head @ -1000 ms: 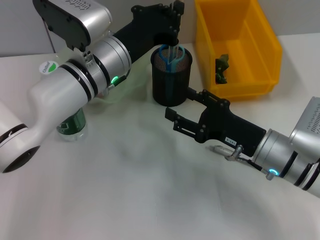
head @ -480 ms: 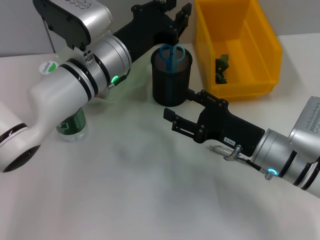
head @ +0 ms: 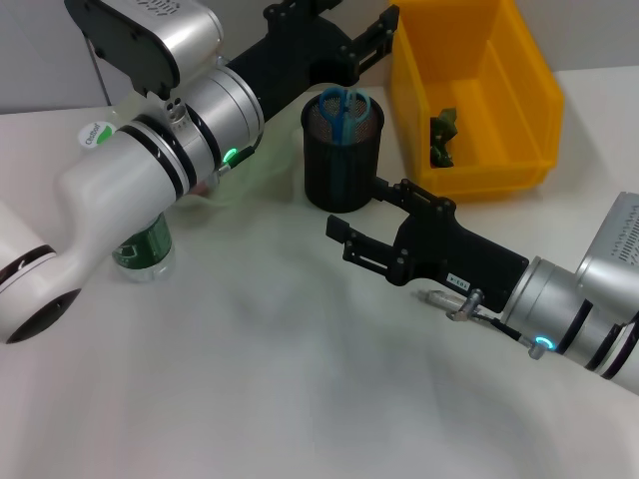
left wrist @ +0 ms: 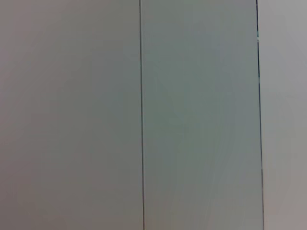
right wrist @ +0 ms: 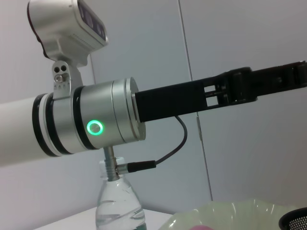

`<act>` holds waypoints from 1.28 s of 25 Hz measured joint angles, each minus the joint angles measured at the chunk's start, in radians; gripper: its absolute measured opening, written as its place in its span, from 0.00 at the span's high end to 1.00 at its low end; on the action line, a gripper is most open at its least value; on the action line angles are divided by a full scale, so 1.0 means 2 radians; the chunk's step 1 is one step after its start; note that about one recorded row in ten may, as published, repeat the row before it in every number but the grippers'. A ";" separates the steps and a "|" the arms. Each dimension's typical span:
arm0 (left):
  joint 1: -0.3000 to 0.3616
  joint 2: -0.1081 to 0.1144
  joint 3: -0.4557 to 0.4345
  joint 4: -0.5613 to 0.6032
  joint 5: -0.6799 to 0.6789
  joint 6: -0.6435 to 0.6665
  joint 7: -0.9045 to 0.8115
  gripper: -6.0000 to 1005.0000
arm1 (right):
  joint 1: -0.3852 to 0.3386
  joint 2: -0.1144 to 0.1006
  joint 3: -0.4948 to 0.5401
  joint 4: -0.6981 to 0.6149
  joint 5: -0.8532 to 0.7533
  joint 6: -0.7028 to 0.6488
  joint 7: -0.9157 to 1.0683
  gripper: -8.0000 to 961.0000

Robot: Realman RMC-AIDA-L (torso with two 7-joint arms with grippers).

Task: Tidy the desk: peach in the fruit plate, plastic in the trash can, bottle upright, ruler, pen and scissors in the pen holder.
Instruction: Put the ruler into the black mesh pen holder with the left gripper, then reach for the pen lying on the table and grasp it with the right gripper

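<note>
The blue-handled scissors (head: 344, 106) stand in the black mesh pen holder (head: 341, 165). My left gripper (head: 364, 35) hovers open and empty just above and behind the holder. My right gripper (head: 361, 218) is open with nothing in it, low over the table just in front of the holder. The bottle (head: 143, 251) stands upright at the left, partly behind my left arm. Dark green plastic (head: 442, 135) lies in the yellow trash can (head: 519, 70). The fruit plate (right wrist: 230, 213) shows in the right wrist view with a pink bit (right wrist: 204, 227) in it. The ruler is in the pen holder, and the pen lies on the table, partly hidden under my right gripper.
My left arm (head: 190, 130) stretches across the back left of the table and hides what lies behind it. The trash can stands close to the right of the pen holder. The left wrist view holds only a plain wall.
The left gripper opened and let go of the ruler, which dropped into the pen holder. It stayed nearly in place. The right arm barely moved.
</note>
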 joint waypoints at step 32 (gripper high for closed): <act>0.206 0.029 -0.167 0.130 0.376 0.199 -0.309 0.13 | 0.002 -0.003 0.008 0.004 0.004 -0.005 0.006 0.20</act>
